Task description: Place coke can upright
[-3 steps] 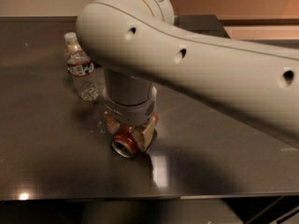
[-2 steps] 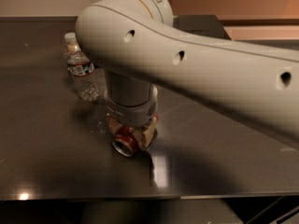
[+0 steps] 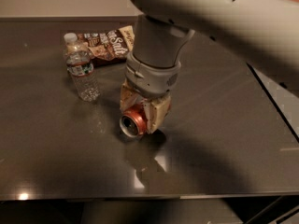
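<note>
A: So, what's new?
B: Claw [image 3: 139, 119] sits higher than a second ago. The arm is up too, and a bag [image 3: 105, 43] now shows behind it. Can [image 3: 131, 123] comes up with the claw. It looks just clear of the table [image 3: 224, 139], but I can't tell the gap for sure.
A: Grip?
B: Fingers [image 3: 156, 115] pinch the can from both sides. It sits between them, right under the wrist.
A: Orientation?
B: On its side. Silver end points front-left of the claw, red body behind it. Not upright yet.
A: Meaning?
B: Pick looks done, I'd say. Rotate and set-down remain.
A: Clutter?
B: Bottle [image 3: 83, 73] stands left of the claw, apart. Bag lies flat behind-left, past the bottle.
</note>
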{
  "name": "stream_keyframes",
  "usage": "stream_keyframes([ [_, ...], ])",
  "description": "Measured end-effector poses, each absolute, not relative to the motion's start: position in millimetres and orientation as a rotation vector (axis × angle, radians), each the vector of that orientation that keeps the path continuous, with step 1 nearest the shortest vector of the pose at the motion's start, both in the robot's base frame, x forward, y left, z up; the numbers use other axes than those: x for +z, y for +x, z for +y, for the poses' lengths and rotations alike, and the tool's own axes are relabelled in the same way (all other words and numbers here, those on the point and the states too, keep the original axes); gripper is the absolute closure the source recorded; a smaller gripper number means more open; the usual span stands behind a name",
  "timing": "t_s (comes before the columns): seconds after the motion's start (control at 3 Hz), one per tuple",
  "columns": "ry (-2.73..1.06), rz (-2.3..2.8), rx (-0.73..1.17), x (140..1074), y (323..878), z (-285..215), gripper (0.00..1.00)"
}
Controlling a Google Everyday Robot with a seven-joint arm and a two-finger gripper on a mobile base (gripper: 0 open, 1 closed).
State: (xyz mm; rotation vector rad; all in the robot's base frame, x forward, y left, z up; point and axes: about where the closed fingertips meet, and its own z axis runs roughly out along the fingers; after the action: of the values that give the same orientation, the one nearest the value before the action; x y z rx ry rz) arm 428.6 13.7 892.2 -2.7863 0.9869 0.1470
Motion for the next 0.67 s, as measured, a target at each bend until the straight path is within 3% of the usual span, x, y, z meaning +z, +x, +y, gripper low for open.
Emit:
stream_keyframes([
  [0.67,-2.420,1.111,0.520,951.5,449.6,19.5,1.00],
])
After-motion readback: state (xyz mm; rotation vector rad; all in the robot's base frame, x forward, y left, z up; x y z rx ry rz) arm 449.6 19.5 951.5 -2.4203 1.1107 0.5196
